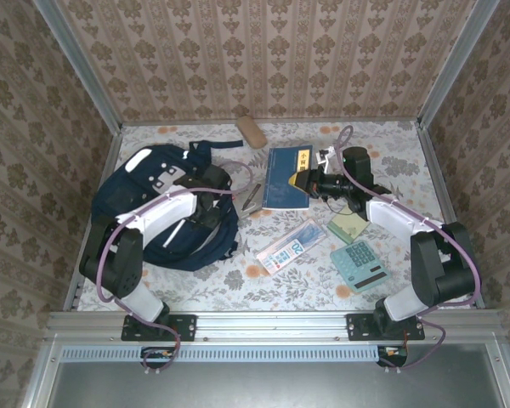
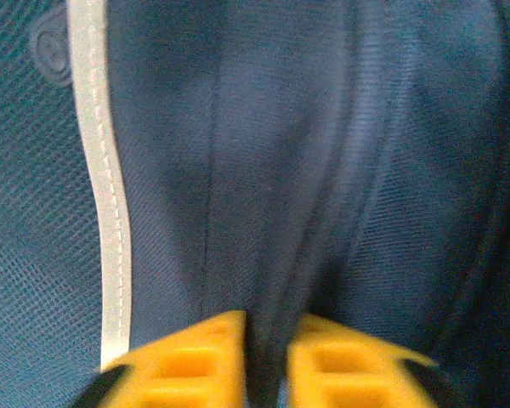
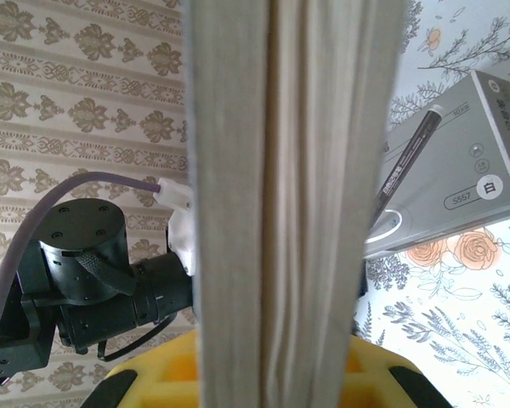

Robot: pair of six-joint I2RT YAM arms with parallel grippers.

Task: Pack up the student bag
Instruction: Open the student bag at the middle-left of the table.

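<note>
Navy student bag is lying slumped on the left half of the floral surface, white patches facing up. The left arm is reaching over it from the near edge. The left jaws are sitting directly on the bag near its right side. They are closed almost completely and are pinching a fold of its navy cloth, just beside a white stripe.

The right arm is stretching in toward the middle. The right jaws are clamping the page edge of a blue book, just right of the bag. The book is held up off the surface.

A teal calculator is lying near the right arm's base. A long printed packet is lying between the calculator and the bag. A green notepad is sitting just behind the calculator. A small brown block is resting at the far edge.
</note>
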